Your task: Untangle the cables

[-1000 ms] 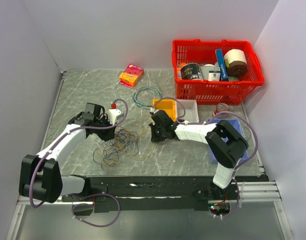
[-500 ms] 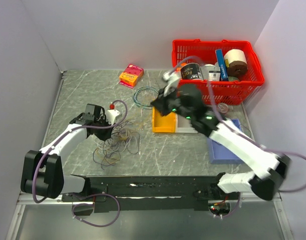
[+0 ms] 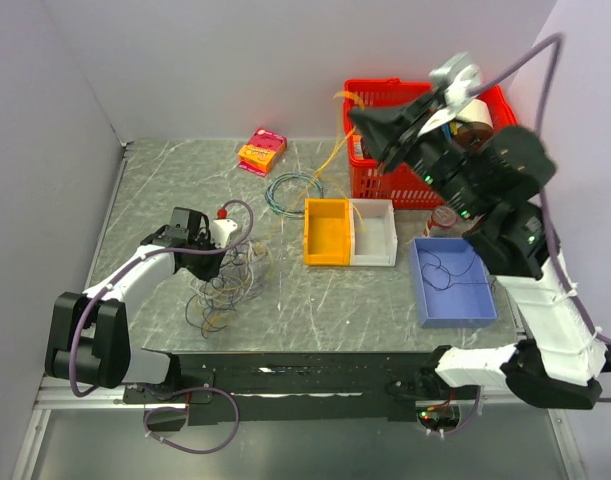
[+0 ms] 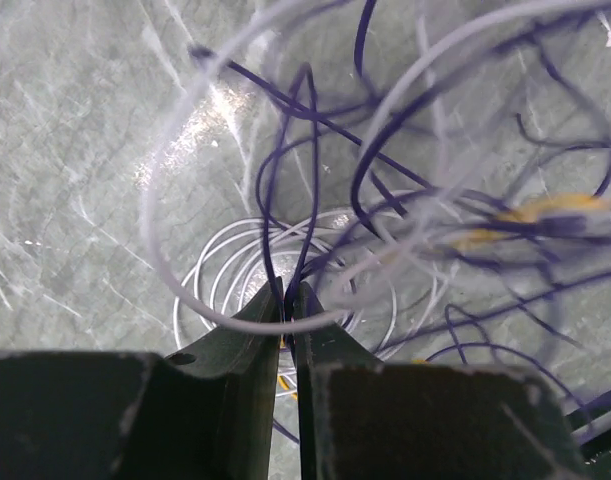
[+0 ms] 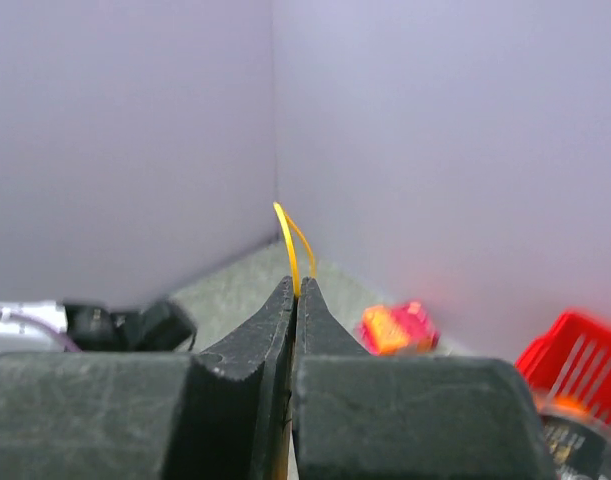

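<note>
The cables (image 3: 228, 290) lie as a loose tangle of thin strands on the table's left half. My left gripper (image 3: 207, 258) sits on the tangle's upper edge. In the left wrist view it (image 4: 288, 296) is shut on dark purple strands (image 4: 272, 190), with white loops (image 4: 160, 190) and a blurred yellow strand (image 4: 545, 210) around them. My right gripper (image 3: 354, 112) is raised high in front of the red basket. It (image 5: 297, 290) is shut on one yellow cable (image 5: 285, 235). That yellow cable (image 3: 332, 153) slants down from the gripper toward the tangle.
A red basket (image 3: 435, 185) of goods stands at the back right. An orange bin (image 3: 328, 235) and a white bin (image 3: 375, 235) sit mid-table, and a blue tray (image 3: 422, 285) is at the right. A blue-green wire coil (image 3: 276, 188) and a pink-orange box (image 3: 262, 150) lie further back.
My right arm rose from the table beside the tangle to high at the back right, drawing the yellow cable up with it. The left gripper stayed on the tangle.
</note>
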Controlling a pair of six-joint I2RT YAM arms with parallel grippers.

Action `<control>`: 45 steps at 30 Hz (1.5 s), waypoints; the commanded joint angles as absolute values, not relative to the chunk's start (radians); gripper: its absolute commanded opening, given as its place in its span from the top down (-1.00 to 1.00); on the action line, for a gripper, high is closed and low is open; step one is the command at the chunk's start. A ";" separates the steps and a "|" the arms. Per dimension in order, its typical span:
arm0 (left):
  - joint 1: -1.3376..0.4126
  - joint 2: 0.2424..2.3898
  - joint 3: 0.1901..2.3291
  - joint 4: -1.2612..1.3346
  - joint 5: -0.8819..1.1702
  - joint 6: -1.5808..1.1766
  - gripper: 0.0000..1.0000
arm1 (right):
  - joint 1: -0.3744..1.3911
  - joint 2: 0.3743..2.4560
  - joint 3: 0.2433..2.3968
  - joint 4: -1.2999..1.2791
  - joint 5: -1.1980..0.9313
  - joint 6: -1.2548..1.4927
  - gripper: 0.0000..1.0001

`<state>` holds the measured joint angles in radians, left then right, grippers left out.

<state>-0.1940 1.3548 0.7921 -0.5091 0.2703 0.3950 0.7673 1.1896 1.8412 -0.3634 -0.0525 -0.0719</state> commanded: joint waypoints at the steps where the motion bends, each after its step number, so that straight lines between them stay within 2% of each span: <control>1: -0.187 1.350 0.810 -0.482 0.250 0.393 0.69 | 0.772 1.262 2.093 -0.373 -0.035 -0.169 1.00; 6: -0.187 1.353 0.808 -0.474 0.236 0.391 0.69 | 0.772 1.359 2.333 -0.335 -0.014 -0.236 1.00; 15: -0.175 1.373 0.799 -0.456 0.206 0.403 0.69 | 0.770 1.379 2.385 -0.137 -0.002 -0.325 1.00; 24: -0.172 1.345 0.810 -0.474 0.242 0.393 0.67 | 0.733 1.436 2.253 -0.037 0.032 -0.463 1.00; 30: -0.173 1.319 0.798 -0.480 0.239 0.396 0.65 | 0.559 1.451 2.111 -0.003 -0.040 -0.247 1.00; 40: -0.172 1.312 0.796 -0.486 0.239 0.397 0.64 | 0.493 1.468 1.853 0.097 -0.031 -0.144 1.00; 45: -0.172 1.313 0.795 -0.485 0.233 0.400 0.64 | 0.462 1.463 1.816 0.106 -0.040 -0.097 1.00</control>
<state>-0.1780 1.3384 0.7918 -0.4831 0.2222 0.3977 0.4866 1.5002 1.8168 0.0063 -0.0349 -0.1558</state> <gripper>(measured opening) 0.178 0.012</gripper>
